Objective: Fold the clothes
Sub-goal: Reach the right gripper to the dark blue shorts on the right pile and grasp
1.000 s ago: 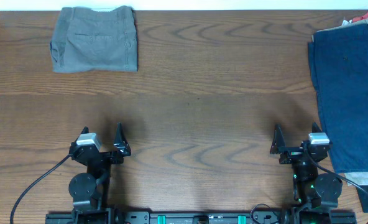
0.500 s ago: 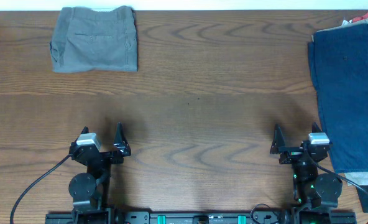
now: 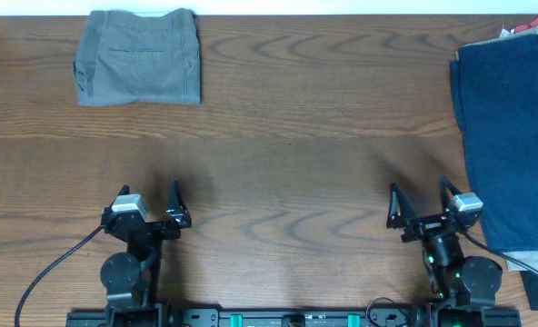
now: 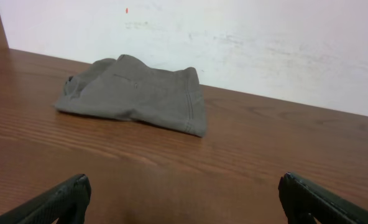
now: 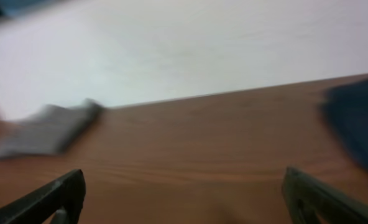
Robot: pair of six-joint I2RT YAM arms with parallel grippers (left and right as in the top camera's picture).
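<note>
While my left tool point(image 3: 149, 193) rests open, I note the right tool point(image 3: 419, 195), open and empty, has swung slightly left since a moment ago. Navy shorts point(image 3: 514, 136) lie unfolded at the right edge of the bench point(image 3: 287, 136), not yet grasped. Grey shorts point(image 3: 140, 56) look folded, far left.

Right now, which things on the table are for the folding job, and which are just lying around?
For the job:
- grey-olive shorts, already folded, far left corner
- navy shorts, spread out on the right
- beige cloth peeking out from under the navy pair

Just lying about:
- black cable by the left arm
- reddish scrap at the far right edge, too cut off to tell
</note>
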